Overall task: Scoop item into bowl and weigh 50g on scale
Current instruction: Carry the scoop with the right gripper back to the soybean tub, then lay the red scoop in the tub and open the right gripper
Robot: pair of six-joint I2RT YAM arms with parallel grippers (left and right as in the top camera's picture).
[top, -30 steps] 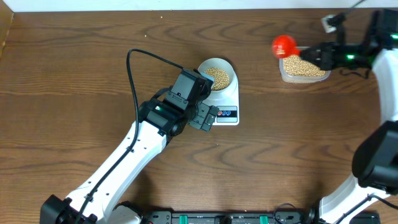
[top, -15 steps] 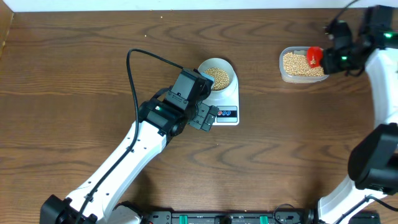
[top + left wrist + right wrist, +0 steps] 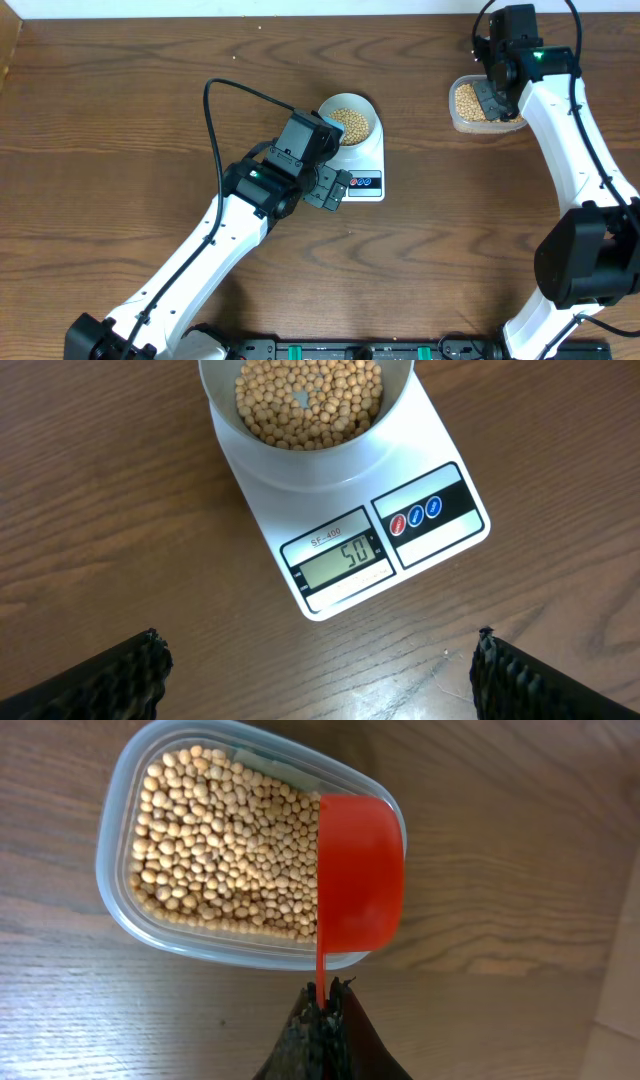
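Beans: small round tan-yellow beans lie heaped in the small round white bowl, covering its bottom.
Bowl: it stands on the white rectangular digital scale, at the end away from the readout.
Scale readout: the small grey LCD display shows 50; a dark panel with round buttons sits just beside it.
Left gripper: the left gripper is spread wide and holds nothing. Its black fingers show at the lower corners of the wrist view. The scale lies just ahead of it, apart, display end nearest, with the bowl of beans beyond.
Right gripper: the right gripper is pressed together, pinching the thin handle of the red plastic scoop.
Scoop: its cup hangs over one end of the clear rectangular plastic tub, across the rim. I cannot tell whether the cup holds beans.
Tub: it holds more of the beans and sits well apart from the scale.
Surface: brown wood-grain surface carries the scale and the tub.
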